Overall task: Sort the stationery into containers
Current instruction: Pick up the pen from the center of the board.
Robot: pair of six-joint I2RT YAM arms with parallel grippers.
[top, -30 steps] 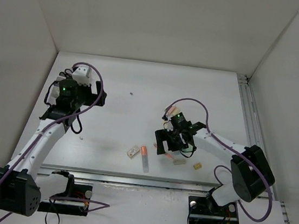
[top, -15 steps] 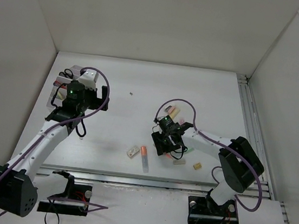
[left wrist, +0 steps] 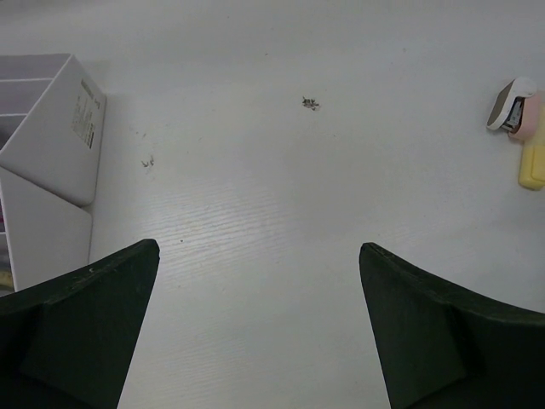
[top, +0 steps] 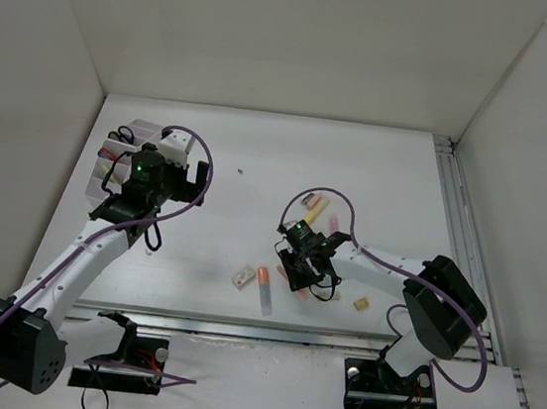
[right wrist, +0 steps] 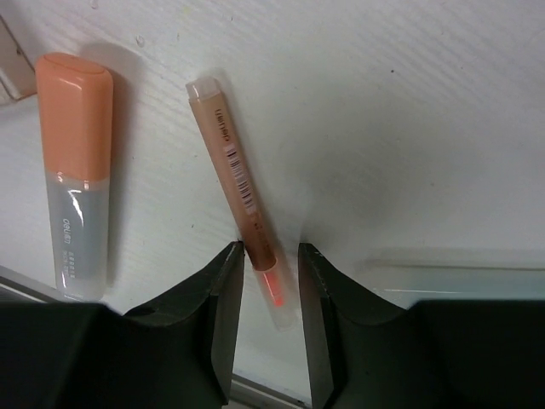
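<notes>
A thin orange-tan pen (right wrist: 234,183) with a clear cap lies on the table, its cap end between my right gripper's (right wrist: 271,247) fingers. The jaws stand narrow: the left finger touches the pen, and a slim gap shows beside the right finger. In the top view this gripper (top: 302,271) is low over the table, right of centre. A chunky orange highlighter (right wrist: 75,170) lies just left of the pen. My left gripper (left wrist: 258,247) hangs wide open and empty over bare table, to the right of the white organiser (left wrist: 51,128).
A whitish eraser (top: 242,278) and the orange highlighter (top: 265,285) lie near the front edge. A tan eraser (top: 362,302) sits to the right. A yellow and pink highlighter pair (top: 315,208) lies behind the right gripper. The organiser (top: 132,137) stands at the far left.
My right gripper has shifted down over the pen, and its jaws have narrowed around it. The left arm has swung rightward away from the organiser, still open.
</notes>
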